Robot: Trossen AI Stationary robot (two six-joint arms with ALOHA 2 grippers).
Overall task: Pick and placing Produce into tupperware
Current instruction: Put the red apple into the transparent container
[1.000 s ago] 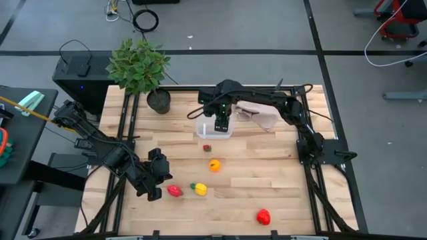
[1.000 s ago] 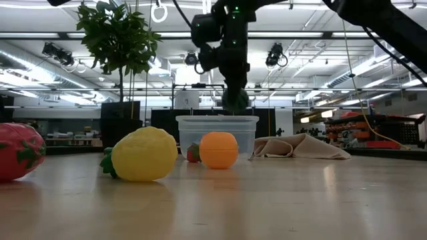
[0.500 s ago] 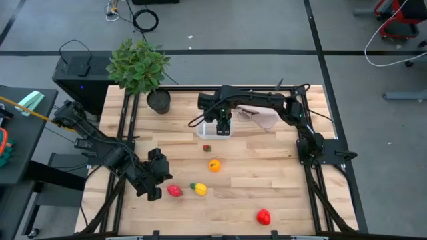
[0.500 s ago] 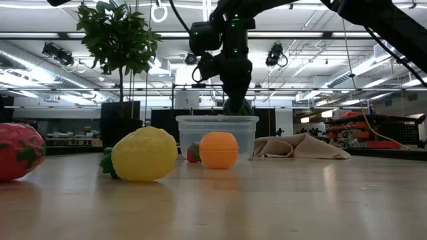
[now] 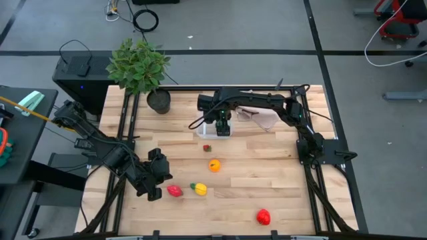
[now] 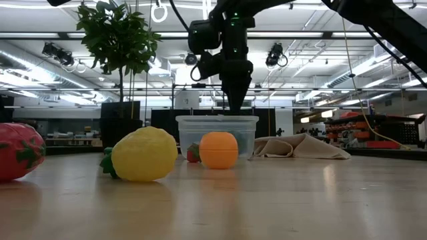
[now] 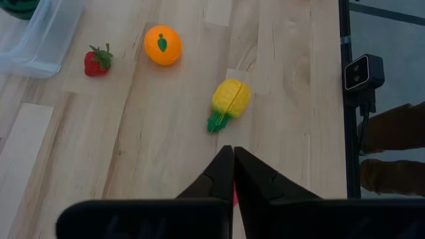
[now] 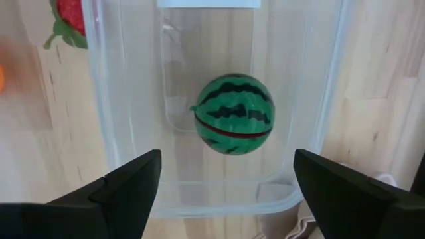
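Upper centre of the high view: right gripper (image 5: 223, 124), fingers spread wide and empty, over the tupperware (image 8: 99, 126) holding a toy watermelon (image 8: 233, 113). Lower left on the counter (image 5: 267, 173): left gripper (image 5: 155, 193), closed, empty, beside a red fruit (image 5: 175, 191).

On the counter (image 5: 267, 173) the watermelon (image 8: 233, 114) lies in the tupperware (image 8: 99, 119), with strawberry (image 7: 97, 60), orange (image 7: 163, 45) and pineapple (image 7: 230, 101) before it and the cloth (image 6: 300, 147) beside it.
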